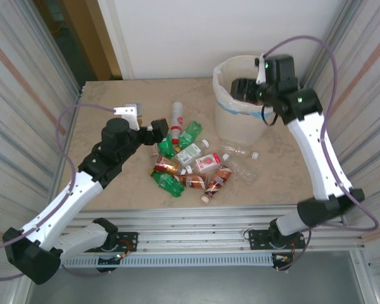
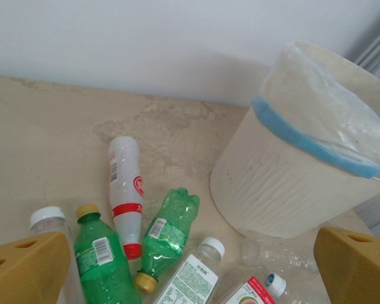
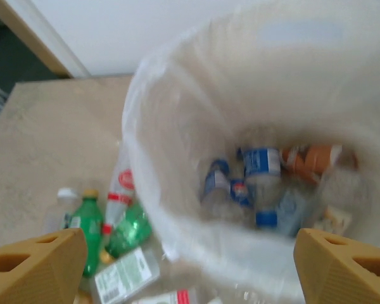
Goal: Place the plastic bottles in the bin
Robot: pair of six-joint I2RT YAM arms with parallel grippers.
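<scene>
Bottles lie in the bin beneath the right claw.

both grippers spread, the right one over the bin

the right arm climbs from its base along the right side of the bin, then bends left at the wrist. the right gripper hangs above the bin's mouth, pointing down into it. its fingers stand wide apart with nothing between them. the left arm stretches on a diagonal toward the bin. the left gripper sits high, well to the left of the bin and facing its wall. its fingers are fully spread, gripping nothing.
</scene>
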